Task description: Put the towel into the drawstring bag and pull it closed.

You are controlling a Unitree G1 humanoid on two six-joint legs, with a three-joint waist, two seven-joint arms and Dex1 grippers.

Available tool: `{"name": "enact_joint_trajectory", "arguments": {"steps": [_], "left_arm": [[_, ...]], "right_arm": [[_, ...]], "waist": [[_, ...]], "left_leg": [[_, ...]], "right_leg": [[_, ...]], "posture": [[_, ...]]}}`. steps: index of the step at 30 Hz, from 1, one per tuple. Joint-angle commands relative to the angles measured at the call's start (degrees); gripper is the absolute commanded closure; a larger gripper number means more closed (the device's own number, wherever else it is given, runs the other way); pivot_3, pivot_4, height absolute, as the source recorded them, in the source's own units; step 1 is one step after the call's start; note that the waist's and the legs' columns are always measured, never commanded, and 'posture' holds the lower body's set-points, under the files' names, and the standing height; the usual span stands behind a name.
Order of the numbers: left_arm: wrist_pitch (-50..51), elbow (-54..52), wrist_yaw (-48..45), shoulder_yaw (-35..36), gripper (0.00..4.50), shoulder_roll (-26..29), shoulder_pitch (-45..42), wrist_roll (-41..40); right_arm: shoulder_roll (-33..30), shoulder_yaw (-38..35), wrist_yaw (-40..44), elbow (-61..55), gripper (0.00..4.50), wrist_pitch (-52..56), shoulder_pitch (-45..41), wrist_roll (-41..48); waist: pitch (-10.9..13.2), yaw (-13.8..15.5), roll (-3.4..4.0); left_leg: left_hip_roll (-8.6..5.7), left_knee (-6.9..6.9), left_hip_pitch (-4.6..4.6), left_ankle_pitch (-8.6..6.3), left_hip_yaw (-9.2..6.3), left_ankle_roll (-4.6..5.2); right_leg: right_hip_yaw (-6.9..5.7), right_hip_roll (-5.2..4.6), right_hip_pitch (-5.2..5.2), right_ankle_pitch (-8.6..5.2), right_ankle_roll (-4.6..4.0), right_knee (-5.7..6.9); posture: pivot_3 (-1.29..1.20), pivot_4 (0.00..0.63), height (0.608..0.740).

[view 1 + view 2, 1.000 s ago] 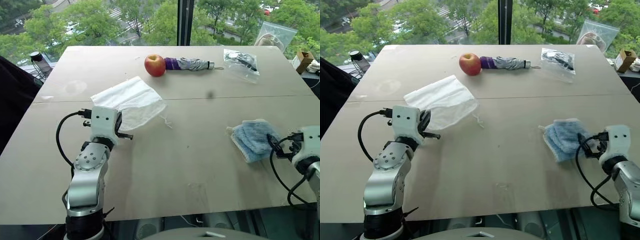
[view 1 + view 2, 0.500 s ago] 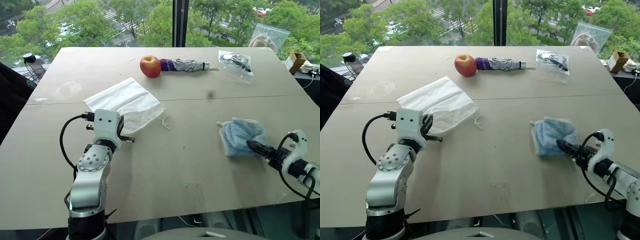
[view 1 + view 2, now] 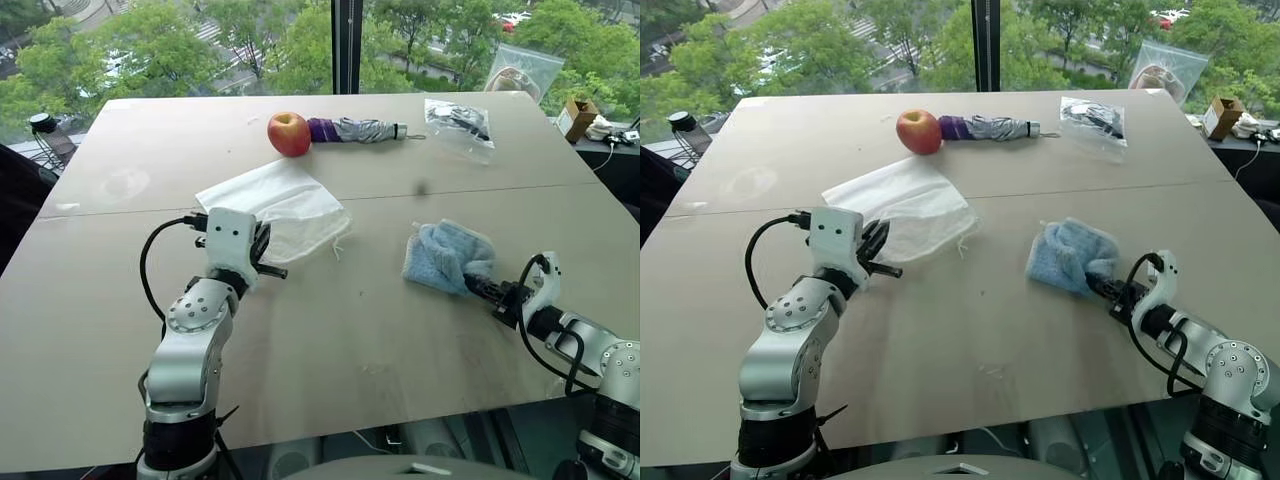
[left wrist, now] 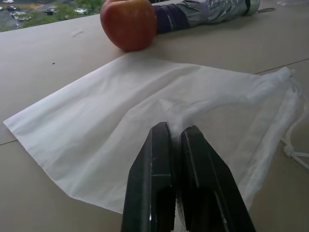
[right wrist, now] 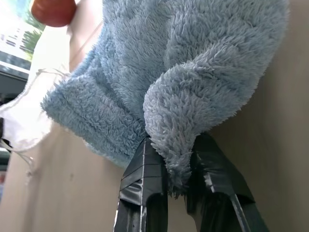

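The drawstring bag (image 3: 285, 205) lies flat on the table, left of centre, a thin white pouch with its cords (image 3: 338, 243) trailing to the right. My left gripper (image 3: 266, 258) is shut on the bag's near edge; the left wrist view has its black fingers (image 4: 159, 154) pressed together over the white fabric (image 4: 120, 111). The towel (image 3: 440, 255), light blue and fluffy, is bunched up right of centre. My right gripper (image 3: 480, 287) is shut on the towel's near right side, and in the right wrist view a fold of the towel (image 5: 178, 111) is pinched between its fingers (image 5: 149, 169).
At the table's far side stand a red apple (image 3: 289, 133), a purple-and-grey folded umbrella (image 3: 360, 129) and a clear plastic bag with dark contents (image 3: 458, 117). Beyond the far right corner are another clear bag (image 3: 520, 72) and a small box (image 3: 578, 117). Bare tabletop (image 3: 370, 310) separates bag and towel.
My right gripper swung left, rolled over and closed on the towel, which has slid left and bunched up. The left gripper still holds the bag. The camera view shifted.
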Motion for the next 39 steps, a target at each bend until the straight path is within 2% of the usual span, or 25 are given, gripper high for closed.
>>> {"name": "enact_joint_trajectory", "arguments": {"steps": [1, 3, 10, 18, 21, 28, 34, 39], "left_arm": [[-0.93, -1.50, -0.68, 0.19, 4.50, -0.08, -3.80, -2.38], [-0.69, -0.26, -0.39, 0.27, 4.50, -0.52, -6.14, -3.39], [1.03, 1.04, 0.11, 0.38, 4.50, -1.49, -10.71, -6.30], [5.50, 2.02, -0.40, 2.70, 4.50, -4.77, -12.97, -14.03], [10.97, 1.68, 0.79, 6.77, 4.50, -7.68, -15.56, -21.38], [19.46, 1.29, 0.00, 10.32, 4.50, -7.70, -19.15, -34.03], [22.16, 4.95, 3.26, 13.45, 4.50, -8.62, -22.67, -40.95], [23.16, 6.91, 6.53, 14.89, 4.50, -8.64, -24.78, -44.43]], "right_arm": [[2.05, -1.40, -0.10, -1.65, 4.49, 1.20, -3.01, 10.98], [2.37, -2.19, -1.51, -2.04, 4.49, 1.23, -4.80, 17.60], [-0.07, 2.34, -5.66, -4.21, 4.49, -2.67, -5.24, 34.62], [0.91, 10.64, -9.85, -6.44, 4.49, -13.51, -7.01, 44.07], [1.83, 14.31, -9.21, -6.92, 4.49, -16.19, -7.51, 43.13], [3.62, 20.15, -5.40, -7.10, 4.49, -22.07, -7.01, 37.24], [4.38, 25.10, -0.72, -6.55, 4.49, -24.95, -2.30, 28.64], [2.58, 25.24, 2.72, -9.65, 4.49, -24.85, 2.28, 29.18]], "waist": [[0.16, 0.06, 0.25], [0.41, 0.14, 0.65], [0.44, 0.65, 0.70], [0.45, 0.52, 0.70], [0.45, 0.53, 0.70], [0.45, 0.54, 0.70], [0.46, 0.82, 0.71], [0.47, 1.40, 0.71]], "left_leg": [[0.00, 0.00, -0.07, 0.00, 0.01, 0.00], [-0.05, 0.02, -0.13, 0.00, 0.08, 0.00], [-0.18, -0.04, -0.34, -0.02, 0.12, 0.02], [-0.16, -0.14, -0.37, -0.04, 0.11, 0.05], [-0.16, -0.13, -0.37, -0.04, 0.12, 0.05], [-0.17, -0.12, -0.38, -0.04, 0.11, 0.05], [-0.18, -0.12, -0.38, -0.04, 0.09, 0.05], [-0.19, -0.12, -0.38, -0.04, 0.14, 0.05]], "right_leg": [[0.03, 0.00, -0.08, 0.02, 0.02, 0.01], [0.14, -0.01, -0.13, 0.10, 0.15, 0.01], [0.17, -0.01, -0.15, 0.13, 0.28, -0.31], [0.14, 0.03, -0.15, 0.14, 0.33, -0.49], [0.14, 0.03, -0.15, 0.18, 0.40, -0.49], [0.11, 0.03, -0.15, 0.19, 0.43, -0.52], [0.09, 0.03, -0.14, 0.20, 0.42, -0.54], [0.07, 0.03, -0.15, 0.20, 0.42, -0.56]], "posture": [[0.00, 0.150, 0.740], [0.00, 0.150, 0.740], [0.00, 0.150, 0.740], [0.00, 0.150, 0.740], [0.00, 0.150, 0.740], [0.00, 0.150, 0.740], [0.00, 0.150, 0.740], [0.00, 0.150, 0.740]]}}
